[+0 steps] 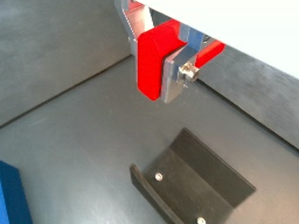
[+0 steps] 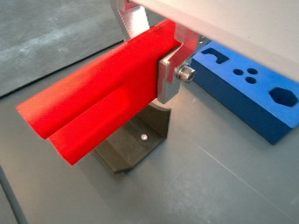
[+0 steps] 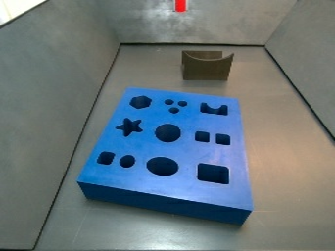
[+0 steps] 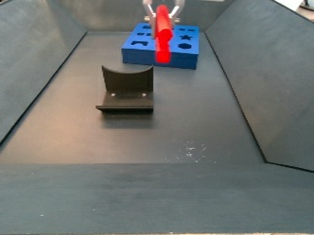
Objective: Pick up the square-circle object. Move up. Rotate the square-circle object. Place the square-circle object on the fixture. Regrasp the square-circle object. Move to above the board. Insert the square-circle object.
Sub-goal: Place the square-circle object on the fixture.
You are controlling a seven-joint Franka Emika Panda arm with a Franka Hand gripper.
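Note:
My gripper is shut on the square-circle object, a bright red block held between the silver fingers. In a wrist view the red block reaches out long from the fingers. It hangs in the air above the fixture, a dark holder on the floor, seen in both side views. In a side view the red block is held lying flat in the gripper. The blue board with its shaped holes lies on the floor, also seen in a wrist view.
Grey walls close in the floor on all sides. The board fills the middle of the floor in a side view, with the fixture beyond it near the back wall.

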